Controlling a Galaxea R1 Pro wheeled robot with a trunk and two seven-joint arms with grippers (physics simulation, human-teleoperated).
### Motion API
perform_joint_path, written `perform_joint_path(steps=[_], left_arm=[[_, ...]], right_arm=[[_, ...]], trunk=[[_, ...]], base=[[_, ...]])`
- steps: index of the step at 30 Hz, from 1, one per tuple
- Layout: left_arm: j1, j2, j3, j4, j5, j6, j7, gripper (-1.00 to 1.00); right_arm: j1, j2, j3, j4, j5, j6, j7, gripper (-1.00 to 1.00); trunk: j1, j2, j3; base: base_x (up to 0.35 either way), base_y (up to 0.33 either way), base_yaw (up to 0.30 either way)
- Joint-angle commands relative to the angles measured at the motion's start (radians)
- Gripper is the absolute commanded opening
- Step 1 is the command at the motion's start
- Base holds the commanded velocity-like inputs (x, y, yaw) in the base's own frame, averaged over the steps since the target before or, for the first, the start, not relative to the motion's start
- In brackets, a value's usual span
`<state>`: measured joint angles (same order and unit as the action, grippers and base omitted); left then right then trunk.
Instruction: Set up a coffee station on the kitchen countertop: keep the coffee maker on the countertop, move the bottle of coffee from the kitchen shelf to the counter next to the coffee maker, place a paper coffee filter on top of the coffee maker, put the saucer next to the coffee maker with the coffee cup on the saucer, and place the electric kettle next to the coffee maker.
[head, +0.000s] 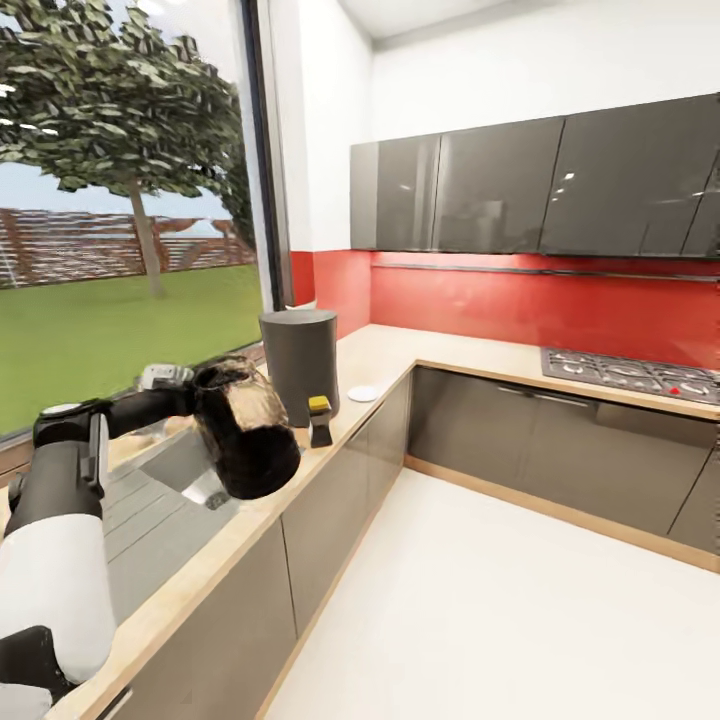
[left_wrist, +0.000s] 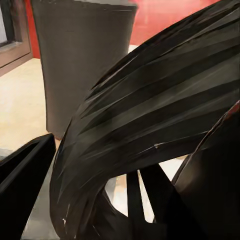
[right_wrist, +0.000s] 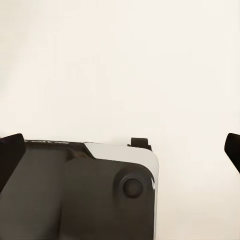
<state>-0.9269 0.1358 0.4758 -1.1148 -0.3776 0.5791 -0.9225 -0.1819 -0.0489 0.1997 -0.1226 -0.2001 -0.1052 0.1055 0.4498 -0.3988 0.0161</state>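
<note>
- The kettle step looks to be the one in hand: the left arm carries the electric kettle (head: 245, 430) tilted in the air, over the near edge of the sink (head: 160, 500), just short of the coffee maker (head: 300, 365).
- The left claw is buried behind the kettle's dark body in the head view, so I judge it closed on the kettle from the way the kettle hangs there; the fingers themselves I cannot make out.
- On the surface (head: 440, 355) the bottle of coffee (head: 320, 420) already stands just beside the coffee maker, and the saucer (head: 363, 393) lies a little beyond it.
- Next, I'd say, the kettle must be levelled and set down on free surface near the machine without knocking the bottle.
- In the left wrist view the kettle's ribbed dark curve (left_wrist: 165, 115) blocks almost everything but the coffee maker's wall.
- The right claw (right_wrist: 120, 150) points at the pale floor, tips spread wide, empty.
- I can't pick out a cup or a filter.
</note>
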Motion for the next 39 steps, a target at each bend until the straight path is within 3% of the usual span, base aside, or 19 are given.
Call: perform_joint_path(steps=[1,4,6,19,33,39], left_arm=[[-0.03,-0.003,-0.006,-0.002,-0.005,0.019,-0.007,-1.0],[-0.053,-0.003,-0.053,-0.004,-0.007,0.031,-0.007,-1.0],[-0.057,-0.001,-0.063,-0.008,-0.007,0.032,-0.007,-1.0],[-0.041,0.0,-0.071,-0.01,-0.011,0.032,-0.004,-1.0],[-0.041,-0.001,-0.068,-0.008,-0.012,0.031,-0.003,-1.0],[-0.041,0.0,-0.067,-0.007,-0.013,0.031,-0.003,-1.0]], right_arm=[[-0.001,-0.001,0.007,0.001,-0.011,-0.004,0.003,1.0],[-0.001,0.0,0.007,0.001,-0.011,-0.004,0.003,1.0],[-0.001,0.0,0.007,0.001,-0.011,-0.003,0.003,1.0],[-0.001,0.0,0.006,0.001,-0.012,-0.004,0.003,1.0],[-0.001,0.0,0.007,0.001,-0.012,-0.004,0.003,1.0],[-0.001,0.0,0.009,0.001,-0.01,-0.005,0.003,1.0]], trunk=[[0.0,-0.001,-0.001],[0.0,-0.001,-0.001],[0.0,-0.001,-0.001],[0.0,-0.001,-0.001],[0.0,-0.001,-0.001],[0.0,-0.001,-0.001]], base=[[0.0,0.0,-0.228],[0.0,0.0,-0.265],[0.0,0.0,-0.281],[0.013,-0.003,-0.284],[0.234,-0.153,-0.278],[0.253,-0.165,-0.044]])
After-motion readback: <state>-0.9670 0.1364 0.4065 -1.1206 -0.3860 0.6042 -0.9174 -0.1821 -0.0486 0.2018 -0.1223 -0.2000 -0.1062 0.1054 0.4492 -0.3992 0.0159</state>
